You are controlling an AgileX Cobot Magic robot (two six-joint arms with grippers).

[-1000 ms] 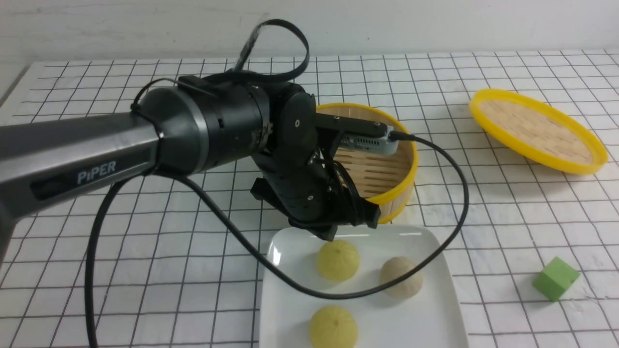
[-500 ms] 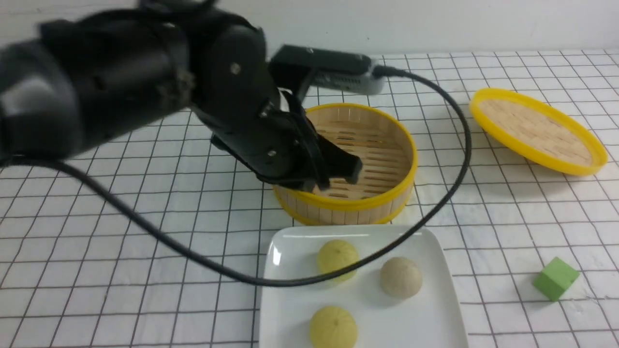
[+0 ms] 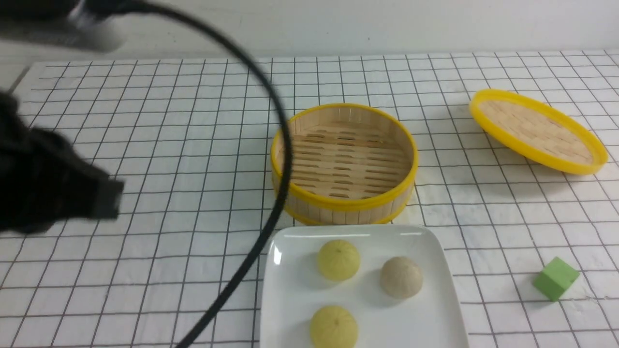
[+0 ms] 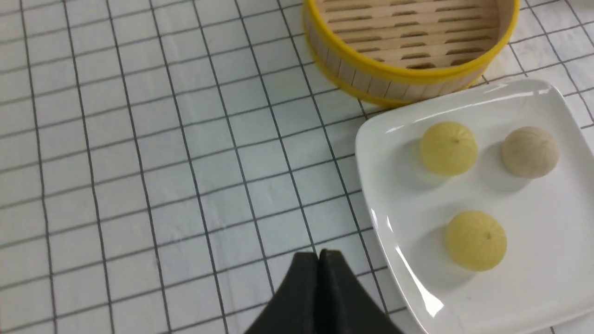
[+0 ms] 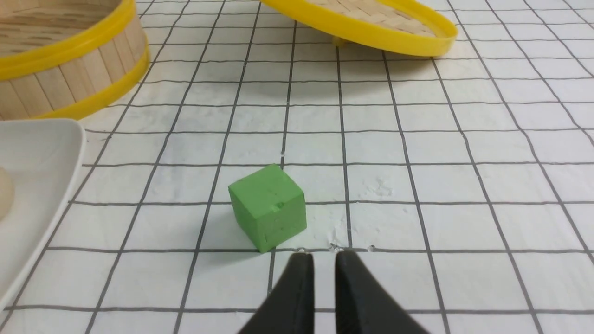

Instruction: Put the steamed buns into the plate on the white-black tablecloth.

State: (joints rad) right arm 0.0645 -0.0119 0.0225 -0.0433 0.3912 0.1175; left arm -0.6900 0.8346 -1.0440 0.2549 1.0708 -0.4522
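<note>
Left arm point(image 3: 43, 193) pulling back from plate point(image 3: 290, 299), sweeping out toward 9 o'clock, blurring at frame edge. Steamer point(image 3: 338, 212) coming fully into view. Black cable point(image 3: 288, 159) swinging off plate's middle, now arcing across steamer's 9 o'clock rim and skirting plate's 10 o'clock corner.

Steamed buns point(image 3: 338, 259): three on the plate point(image 3: 290, 299), right of my left fingers point(image 4: 304, 297).
Steamer point(image 3: 338, 203): just behind the plate.
Cube point(image 5: 268, 208): just ahead of my right fingers point(image 5: 294, 297).
Lid point(image 5: 371, 32): well beyond the cube.
</note>
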